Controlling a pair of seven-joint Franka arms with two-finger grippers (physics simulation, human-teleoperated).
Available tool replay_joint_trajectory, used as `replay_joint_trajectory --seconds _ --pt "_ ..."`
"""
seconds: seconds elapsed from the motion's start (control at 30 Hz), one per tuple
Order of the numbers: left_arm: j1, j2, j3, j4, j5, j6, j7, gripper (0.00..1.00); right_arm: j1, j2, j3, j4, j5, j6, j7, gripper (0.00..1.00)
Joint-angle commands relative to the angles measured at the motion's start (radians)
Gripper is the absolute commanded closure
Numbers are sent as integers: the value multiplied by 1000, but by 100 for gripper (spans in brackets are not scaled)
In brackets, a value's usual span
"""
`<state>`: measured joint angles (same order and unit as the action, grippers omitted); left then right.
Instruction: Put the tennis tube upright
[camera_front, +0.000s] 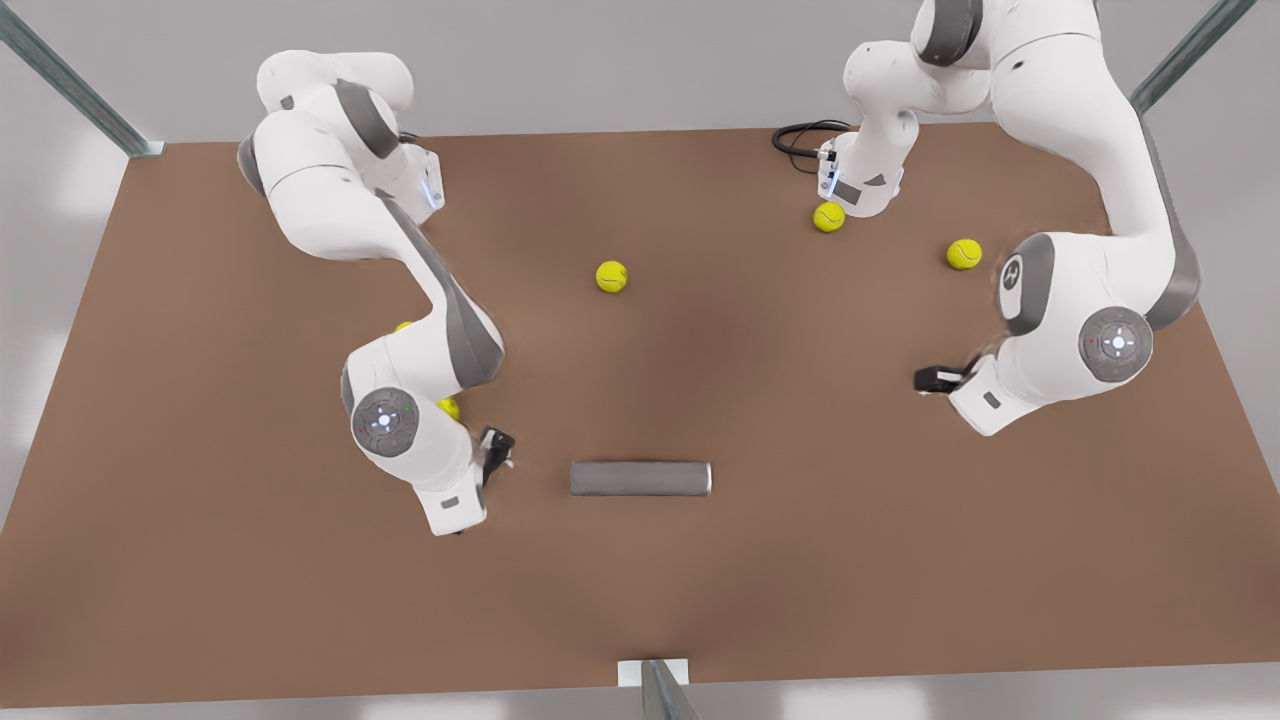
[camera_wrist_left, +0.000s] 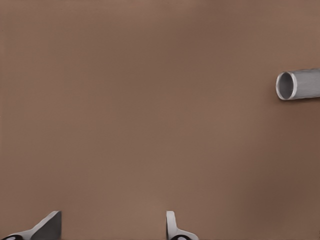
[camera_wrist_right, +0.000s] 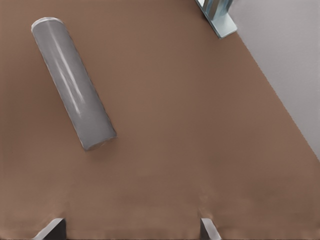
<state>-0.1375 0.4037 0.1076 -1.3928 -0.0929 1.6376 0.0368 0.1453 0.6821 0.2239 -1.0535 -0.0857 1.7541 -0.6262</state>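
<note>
1. Lying flat on its side, the tennis tube (camera_front: 640, 478) rests on the brown table (camera_front: 300, 620) toward the near edge. Its long axis runs from the front view's left to its right.
2. The lighter rimmed end points to the front view's right, and in the left wrist view that end looks open and hollow (camera_wrist_left: 286, 85).
3. The right gripper (camera_front: 495, 450) hangs at the front view's left, just beside the tube's plain end, with its jaws parted and nothing between them (camera_wrist_right: 131, 230).
4. The left gripper (camera_front: 935, 378) waits at the front view's right, well apart from the rimmed end and farther back, with its jaws likewise spread and empty (camera_wrist_left: 112, 230).
5. Judging by this, the right arm is the nearer one and the tube lies almost in line with it, so it probably needs to come across the barrel to grip it.
6. Bare table surrounds the tube on all sides. The tennis balls (camera_front: 611, 276) sit well off on the far half, and a metal post (camera_front: 655, 685) stands at the near edge, clear of the tube.
</note>
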Motion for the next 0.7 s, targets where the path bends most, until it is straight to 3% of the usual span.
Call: replay_joint_trajectory --seconds 0.0,0.03,0.07,0.13,0.2,0.3,0.37,0.43,0.67 --pt "9 17 0 0 -249 33 0 0 -21 -57 -11 -80 1 1 23 0" --pt "15 70 0 0 -393 117 3 0 -32 -242 -98 -318 0 8 202 0" --pt "15 124 -5 2 -491 172 8 0 -38 -302 -149 -385 -2 -4 356 0" --pt "-11 251 -5 3 -761 214 86 0 -72 -489 -156 -612 17 2 553 0" --pt "-39 391 -8 40 -898 269 144 0 -87 -489 -143 -534 17 -99 562 0" --pt "-31 523 -167 83 -1051 406 179 0 -89 -483 -143 -407 57 -257 548 0" --pt "-36 555 -207 83 -1088 406 181 0 -9 -408 -138 -323 -66 -266 511 0" --pt "-37 575 -209 77 -1143 406 275 0 -104 -406 -140 -313 113 -266 523 0" --pt "-40 601 -258 77 -1162 403 377 0 -136 -409 -143 -310 66 -272 510 0"
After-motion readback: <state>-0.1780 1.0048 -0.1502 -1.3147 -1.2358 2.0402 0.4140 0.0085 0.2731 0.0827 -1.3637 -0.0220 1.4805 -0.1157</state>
